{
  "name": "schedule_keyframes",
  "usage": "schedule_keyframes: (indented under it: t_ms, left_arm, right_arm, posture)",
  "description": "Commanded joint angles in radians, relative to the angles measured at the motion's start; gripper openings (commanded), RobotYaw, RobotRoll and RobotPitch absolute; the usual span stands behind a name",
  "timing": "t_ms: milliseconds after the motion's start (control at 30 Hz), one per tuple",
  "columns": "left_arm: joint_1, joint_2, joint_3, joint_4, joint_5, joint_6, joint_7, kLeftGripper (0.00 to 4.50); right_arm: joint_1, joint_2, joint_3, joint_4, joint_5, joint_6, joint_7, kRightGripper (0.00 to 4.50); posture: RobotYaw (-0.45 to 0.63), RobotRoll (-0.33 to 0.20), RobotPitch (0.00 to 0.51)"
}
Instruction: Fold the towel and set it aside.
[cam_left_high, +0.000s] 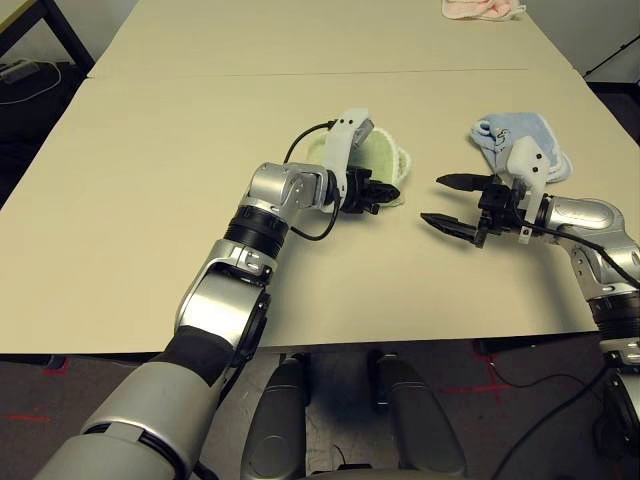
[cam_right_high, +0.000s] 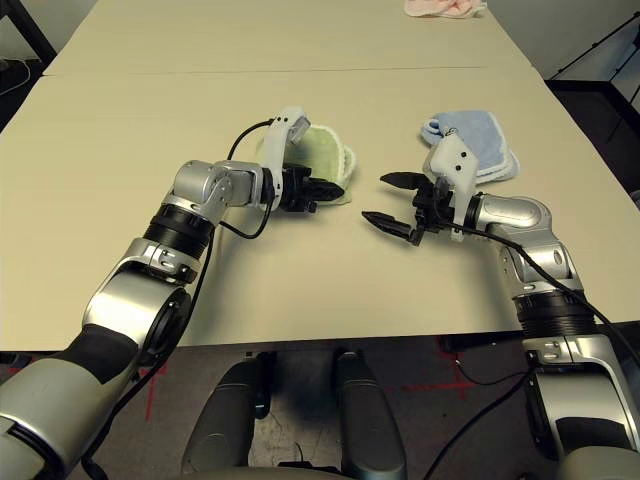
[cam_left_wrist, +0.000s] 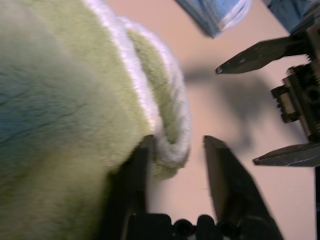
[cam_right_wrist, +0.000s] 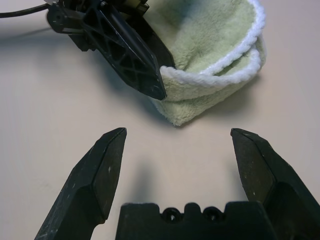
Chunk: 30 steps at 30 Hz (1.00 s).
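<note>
The towel (cam_left_high: 381, 156), light green with white edging, lies folded in a small bundle on the table's middle. My left gripper (cam_left_high: 388, 194) rests at its near right corner. In the left wrist view its fingers (cam_left_wrist: 227, 180) stand apart, so it is open, and the towel's white-edged fold (cam_left_wrist: 167, 135) lies loosely between them against one finger. My right gripper (cam_left_high: 433, 199) hovers wide open just right of the towel, pointing at it, with nothing between its fingers. The right wrist view shows the towel (cam_right_wrist: 215, 45) ahead of it and the left gripper's finger (cam_right_wrist: 132, 60) at the towel's corner.
A pale blue towel (cam_left_high: 522, 138) lies crumpled behind my right gripper. A pink cloth (cam_left_high: 483, 8) sits at the table's far edge. A seam (cam_left_high: 200, 74) crosses the table behind the towels. The table's near edge (cam_left_high: 400, 345) runs below both arms.
</note>
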Motion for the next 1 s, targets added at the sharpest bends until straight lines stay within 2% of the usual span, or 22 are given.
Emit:
schedule_keyframes:
  t_ms: [33,133,267,367,533,667,1000]
  left_arm:
    - [-0.012,-0.003,0.024,-0.053,-0.019,0.052,-0.001,3.44]
    - [0.002,0.017,0.023,-0.146,-0.029,0.096,-0.007,4.48]
    - [0.071,0.09,0.008,-0.34,-0.052,0.15,-0.035,4.48]
    - [0.122,0.166,-0.002,-0.451,-0.061,0.131,-0.075,4.48]
    - [0.179,0.276,-0.043,-0.551,-0.013,-0.071,-0.166,4.48]
    - [0.225,0.341,-0.074,-0.558,0.034,-0.243,-0.225,4.48]
    - [0.331,0.441,-0.062,-0.509,0.088,-0.502,-0.328,4.48]
  right_arm:
    - [0.012,-0.01,0.005,-0.004,-0.007,-0.007,0.007,4.5]
    - [0.014,-0.011,0.005,-0.005,-0.009,-0.009,0.008,4.5]
    - [0.003,-0.007,-0.008,-0.001,0.009,0.001,0.015,4.5]
    - [-0.021,-0.006,-0.014,0.009,0.016,0.003,0.02,4.5]
    - [-0.045,-0.004,-0.009,0.026,0.011,-0.002,0.028,4.5]
    - [-0.052,0.002,-0.006,0.024,0.009,-0.003,0.033,4.5]
    - [-0.057,0.002,-0.007,0.051,0.003,-0.025,0.048,4.5]
  posture:
    - [0.05,0.0,0.175]
    - [0.05,0.0,0.175]
    - [0.06,0.0,0.175]
    - [0.06,0.0,0.176]
    - [0.08,0.0,0.177]
    - [0.08,0.0,0.177]
    - [0.09,0.0,0.183]
